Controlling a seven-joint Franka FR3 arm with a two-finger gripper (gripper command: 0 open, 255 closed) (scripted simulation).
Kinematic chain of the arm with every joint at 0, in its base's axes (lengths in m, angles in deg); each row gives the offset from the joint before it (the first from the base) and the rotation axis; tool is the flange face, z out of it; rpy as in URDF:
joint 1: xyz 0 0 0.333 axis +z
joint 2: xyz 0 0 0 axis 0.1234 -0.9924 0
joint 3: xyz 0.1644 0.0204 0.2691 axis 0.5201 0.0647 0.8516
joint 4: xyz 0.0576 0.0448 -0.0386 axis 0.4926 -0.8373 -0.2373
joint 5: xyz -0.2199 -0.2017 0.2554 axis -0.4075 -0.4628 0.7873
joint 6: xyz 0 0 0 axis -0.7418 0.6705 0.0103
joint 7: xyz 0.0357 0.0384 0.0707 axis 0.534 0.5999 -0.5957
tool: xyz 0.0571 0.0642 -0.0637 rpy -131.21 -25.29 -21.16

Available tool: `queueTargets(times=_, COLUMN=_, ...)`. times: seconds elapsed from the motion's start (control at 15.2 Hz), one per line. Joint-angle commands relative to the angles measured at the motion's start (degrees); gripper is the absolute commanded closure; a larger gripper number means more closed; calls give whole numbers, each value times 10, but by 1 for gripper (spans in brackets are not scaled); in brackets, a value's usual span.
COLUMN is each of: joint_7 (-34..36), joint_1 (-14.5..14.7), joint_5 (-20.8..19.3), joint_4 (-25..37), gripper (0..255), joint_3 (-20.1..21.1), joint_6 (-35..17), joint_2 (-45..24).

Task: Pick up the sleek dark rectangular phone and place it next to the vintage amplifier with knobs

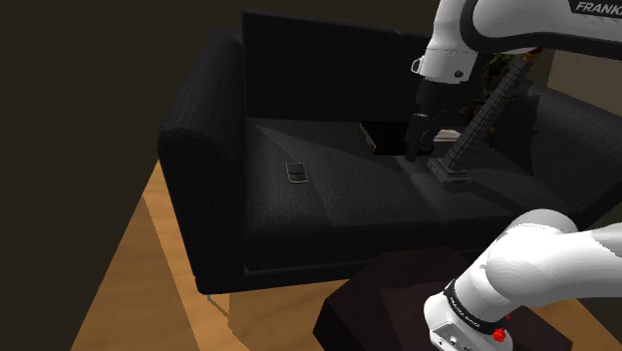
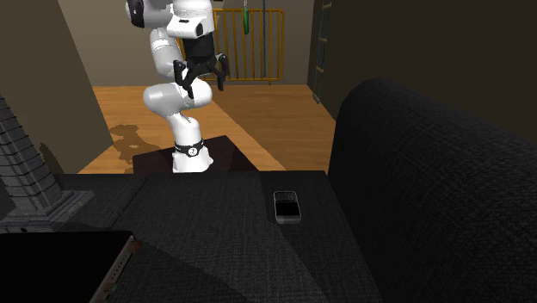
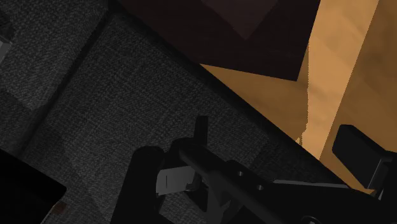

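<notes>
The phone (image 1: 296,172) is a small dark rectangle with a pale rim, lying flat on the sofa's seat cushion; it also lies near the armrest (image 2: 287,206). The amplifier (image 1: 378,138) is a black box at the back of the seat, and its corner with a brownish edge shows close up (image 2: 60,265). My black gripper (image 1: 420,136) hangs above the seat, to the shoulder view's right of the phone and well away from the amplifier. The gripper (image 2: 201,76) is open and holds nothing. One finger (image 3: 357,150) shows over the wooden floor.
A grey lattice tower model (image 1: 468,135) stands on the cushion well away from the gripper, tall (image 2: 26,163). The black sofa (image 1: 199,150) has a high armrest and backrest. The dark stand (image 2: 225,157) sits on wooden floor (image 1: 150,289). A yellow railing (image 2: 258,43) is far behind.
</notes>
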Motion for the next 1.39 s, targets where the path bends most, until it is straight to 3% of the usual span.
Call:
queueTargets(times=0.0, joint_7=0, joint_1=0, joint_5=0, joint_4=0, gripper=0, joint_3=0, joint_6=0, joint_2=0)
queueTargets(times=0.73, joint_7=131, joint_1=-17, joint_5=34, joint_4=16, gripper=0, joint_3=77, joint_6=-207, joint_2=-182)
queueTargets(times=1.32, joint_7=248, joint_1=-33, joint_5=4, joint_4=102, gripper=0, joint_3=118, joint_6=-338, joint_2=-369)
